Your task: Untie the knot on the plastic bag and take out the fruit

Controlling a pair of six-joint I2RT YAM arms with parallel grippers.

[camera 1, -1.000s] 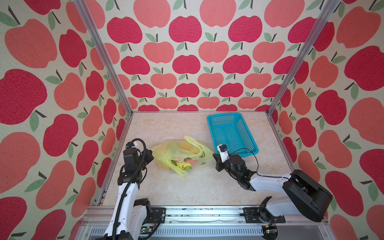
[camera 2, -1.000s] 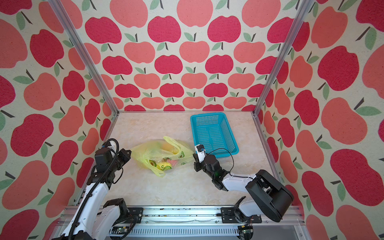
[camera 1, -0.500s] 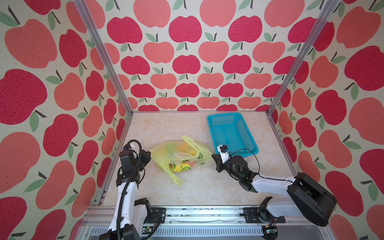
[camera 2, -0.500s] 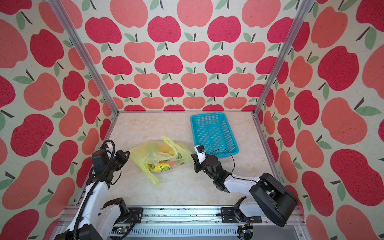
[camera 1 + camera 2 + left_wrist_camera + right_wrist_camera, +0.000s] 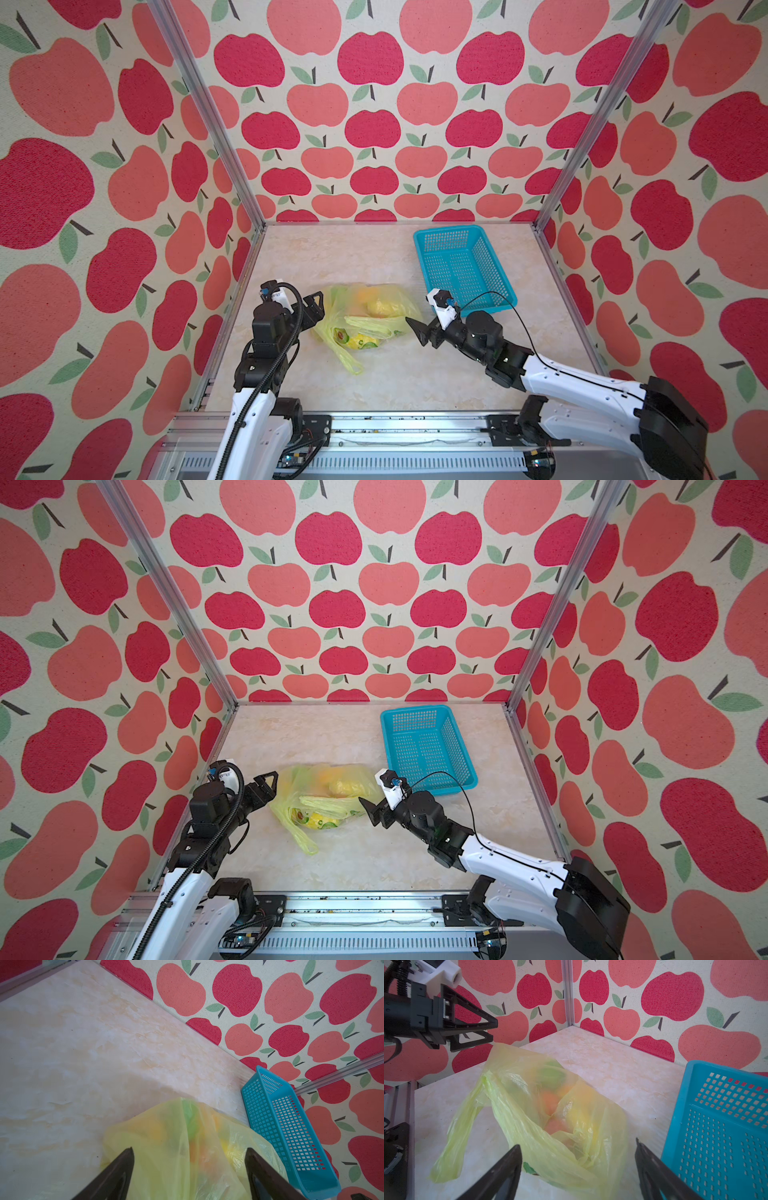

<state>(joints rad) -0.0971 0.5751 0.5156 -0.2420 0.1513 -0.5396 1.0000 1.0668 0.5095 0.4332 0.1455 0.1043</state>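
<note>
- Lying slumped on the table (image 5: 395, 386), the plastic bag (image 5: 365, 316) is sitting between the two arms, near a front corner of the teal basket (image 5: 457, 266) and outside it.
- The left gripper (image 5: 312, 307) is hovering close over the bag's left end with its jaws spread wide and nothing between them.
- The right gripper (image 5: 417, 330) is raised high at the bag's right end, equally wide and empty.
- The fruit (image 5: 550, 1101) is showing through the film as orange, green and yellow shapes, all of it inside the bag.
- No tight knot is showing. The handles are lying loose, with one handle loop (image 5: 349, 365) trailing toward the near edge, so the knot is probably undone already.
- The bag is likely handling as light, limp and slippery, since thin crinkly film tends to slide and bunch, with the fruit rolling inside.
- Taking hold is looking best at a loose handle or a fold at the mouth, pinching film alone and not the fruit through it.
- The bag's long axis is running roughly left to right, from one gripper toward the other.
- The mouth appears to be facing the right gripper and the near edge, though the folds are leaving this uncertain.
</note>
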